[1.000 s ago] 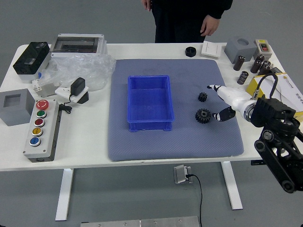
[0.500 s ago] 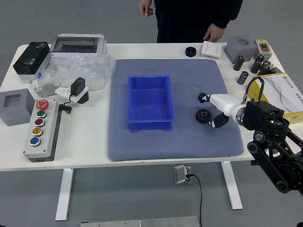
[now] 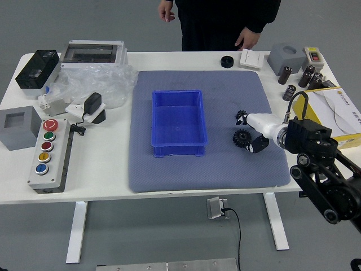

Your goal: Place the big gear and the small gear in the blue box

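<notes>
Head view: blue box (image 3: 179,151); big gear (image 3: 242,138) and small gear (image 3: 241,115) lie right of it. Right hand (image 3: 263,126), thumb and fingers apart, sits farther right.

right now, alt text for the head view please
The robot's right hand reaches to the small gear, near the big gear, both on a mat right of the blue box. Across the table stands a person, one hand near its edge.
</notes>
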Controlling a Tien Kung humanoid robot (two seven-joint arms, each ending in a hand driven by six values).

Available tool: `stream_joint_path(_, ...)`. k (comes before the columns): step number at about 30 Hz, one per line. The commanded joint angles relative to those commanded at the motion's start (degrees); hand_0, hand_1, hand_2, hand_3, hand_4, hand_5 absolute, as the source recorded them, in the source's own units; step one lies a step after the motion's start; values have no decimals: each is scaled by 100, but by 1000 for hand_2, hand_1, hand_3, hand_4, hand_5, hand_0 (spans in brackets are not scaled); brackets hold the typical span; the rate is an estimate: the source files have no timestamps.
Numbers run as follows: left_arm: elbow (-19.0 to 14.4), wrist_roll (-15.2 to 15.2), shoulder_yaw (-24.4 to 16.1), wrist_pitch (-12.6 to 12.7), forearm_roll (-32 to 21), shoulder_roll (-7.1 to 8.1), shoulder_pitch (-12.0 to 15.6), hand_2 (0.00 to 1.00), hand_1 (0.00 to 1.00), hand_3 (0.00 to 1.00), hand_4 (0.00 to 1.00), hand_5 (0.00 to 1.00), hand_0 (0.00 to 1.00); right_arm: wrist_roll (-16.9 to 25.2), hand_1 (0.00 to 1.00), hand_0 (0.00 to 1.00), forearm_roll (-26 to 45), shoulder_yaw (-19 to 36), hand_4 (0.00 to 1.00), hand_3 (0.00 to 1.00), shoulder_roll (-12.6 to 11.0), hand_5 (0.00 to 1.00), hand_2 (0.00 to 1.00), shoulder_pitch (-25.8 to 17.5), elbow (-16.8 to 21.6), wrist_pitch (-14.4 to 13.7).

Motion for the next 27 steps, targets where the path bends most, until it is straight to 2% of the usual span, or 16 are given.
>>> stream_joint_path(27,0,5,28,-15,-19,-7,-8,749,759,696,607,310,789,30,784,814,147,-397,711,820,30,38,811,353,-570,35)
